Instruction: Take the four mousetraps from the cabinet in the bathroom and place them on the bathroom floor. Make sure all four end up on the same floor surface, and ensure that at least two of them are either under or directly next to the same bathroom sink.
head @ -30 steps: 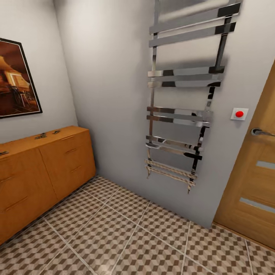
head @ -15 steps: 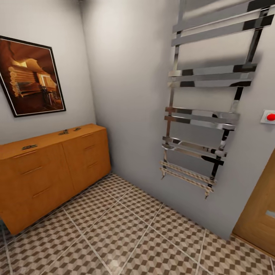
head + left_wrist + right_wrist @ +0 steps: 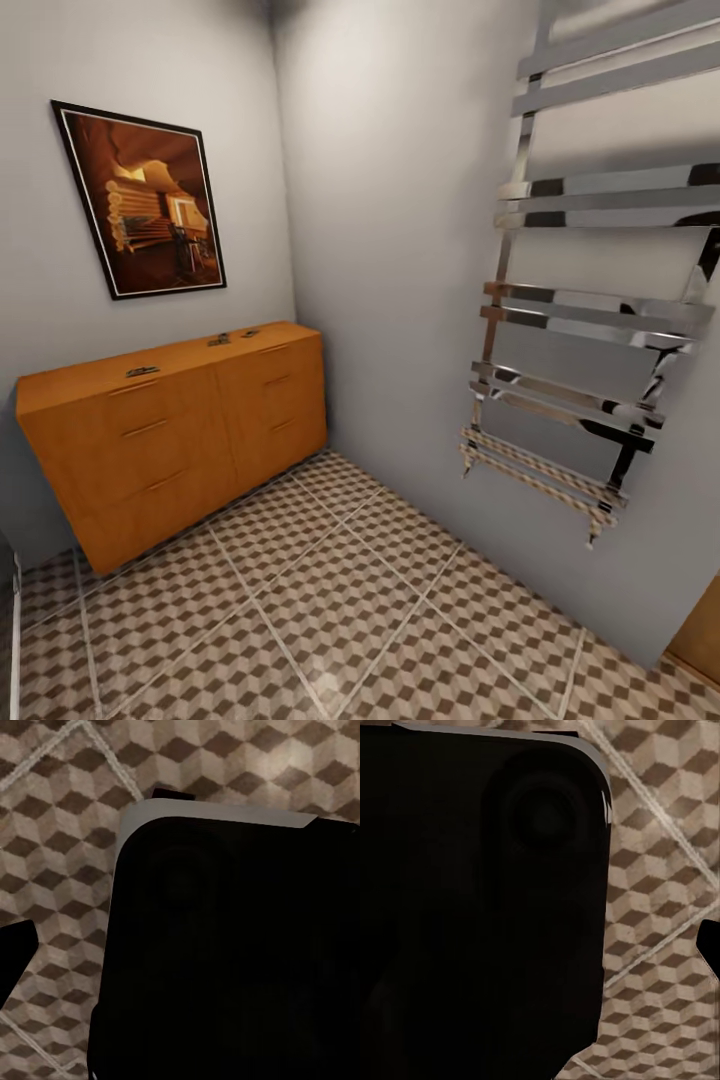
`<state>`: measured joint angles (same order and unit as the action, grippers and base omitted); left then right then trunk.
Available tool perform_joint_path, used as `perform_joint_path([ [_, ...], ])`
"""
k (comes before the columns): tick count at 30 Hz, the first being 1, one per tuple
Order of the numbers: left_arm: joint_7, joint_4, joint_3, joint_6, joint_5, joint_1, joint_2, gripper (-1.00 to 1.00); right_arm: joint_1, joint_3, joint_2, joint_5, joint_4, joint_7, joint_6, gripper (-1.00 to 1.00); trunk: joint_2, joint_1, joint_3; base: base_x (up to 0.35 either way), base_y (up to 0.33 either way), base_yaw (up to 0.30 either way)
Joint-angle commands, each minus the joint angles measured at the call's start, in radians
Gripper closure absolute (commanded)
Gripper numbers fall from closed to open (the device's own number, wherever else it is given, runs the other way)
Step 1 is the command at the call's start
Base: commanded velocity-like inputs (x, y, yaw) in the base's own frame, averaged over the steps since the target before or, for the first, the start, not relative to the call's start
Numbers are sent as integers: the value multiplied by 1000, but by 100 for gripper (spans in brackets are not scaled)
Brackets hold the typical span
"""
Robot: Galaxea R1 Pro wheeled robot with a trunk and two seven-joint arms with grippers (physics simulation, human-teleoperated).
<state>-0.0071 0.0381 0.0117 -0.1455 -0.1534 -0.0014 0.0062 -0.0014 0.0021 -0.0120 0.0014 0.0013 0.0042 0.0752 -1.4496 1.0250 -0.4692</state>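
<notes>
Can't tell whether either gripper is spread or pinched; both wrist cams mostly catch dark robot body over the bathroom floor [image 3: 67,832]. Three mousetraps [image 3: 141,371] show as tiny dark specks across the cabinet [image 3: 180,440] top, one near its left end and two toward the right corner. They're flat, the left one nearer the front edge, so I'd guess a sloppy grab knocks one off.

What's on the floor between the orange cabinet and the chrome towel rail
Nothing: in the head view, bare patterned floor runs from the cabinet to the wall under the towel rail.
</notes>
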Motion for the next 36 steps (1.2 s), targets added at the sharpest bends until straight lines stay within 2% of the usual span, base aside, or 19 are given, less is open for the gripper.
perform_joint_path([
  [1, -1, 0, 1, -2, -6, 0, 0, -100, 0, 0, 0, 0, 0, 0, 3, -100, 0, 0, -1, 0, 0, 274],
  [18, -1, 0, 0, -2, -6, 0, -1, -100, 0, 0, 0, 0, 0, 1, 3, -100, 0, 0, -1, 0, 0, 264],
  [25, -1, 0, -1, -1, -7, 0, -1, -100, 0, 0, -2, 0, 0, 3, 3, -100, 0, 0, -1, 9, 0, 47],
  [36, 3, 0, -1, 4, -11, 0, 0, -100, 0, -3, 0, -4, 0, -4, 3, -100, 0, 0, -1, 269, 0, 3],
])
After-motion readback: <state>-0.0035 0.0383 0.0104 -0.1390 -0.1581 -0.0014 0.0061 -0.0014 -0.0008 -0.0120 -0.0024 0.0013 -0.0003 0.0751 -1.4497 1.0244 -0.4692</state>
